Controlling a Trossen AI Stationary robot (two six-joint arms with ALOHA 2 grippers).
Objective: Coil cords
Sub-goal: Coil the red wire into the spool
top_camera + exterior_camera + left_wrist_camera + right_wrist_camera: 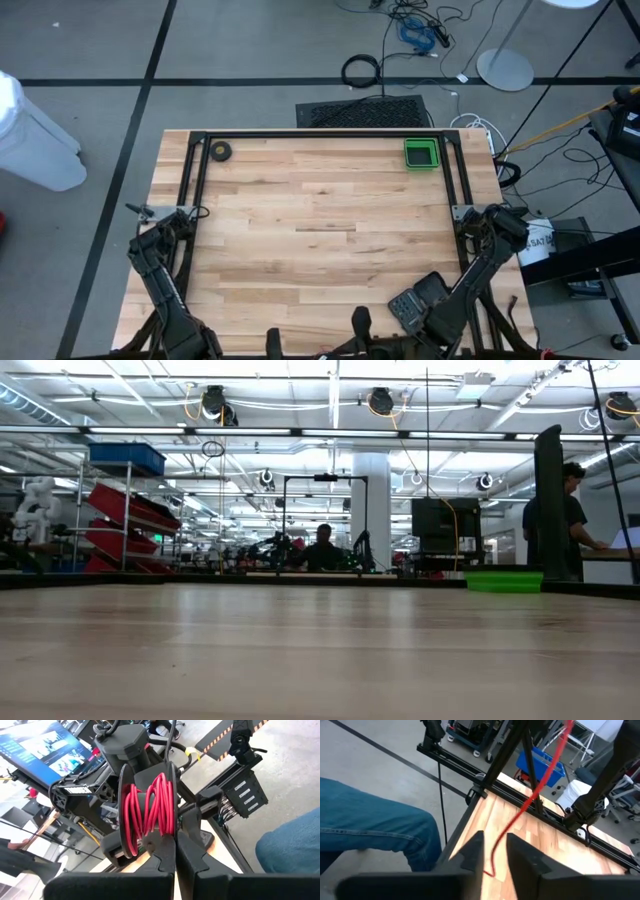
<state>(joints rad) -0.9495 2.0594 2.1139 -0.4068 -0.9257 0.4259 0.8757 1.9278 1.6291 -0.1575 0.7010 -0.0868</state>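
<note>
Now our left gripper (176, 862) is clenched on the reel (147, 812); red cord (520, 815) runs between our right gripper's (495, 857) parted fingers

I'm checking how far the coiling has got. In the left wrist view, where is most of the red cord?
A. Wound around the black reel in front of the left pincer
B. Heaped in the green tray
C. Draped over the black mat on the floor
A: the left wrist view shows loops of red cord wrapped round the black reel that the left pincer is shut on.
</note>
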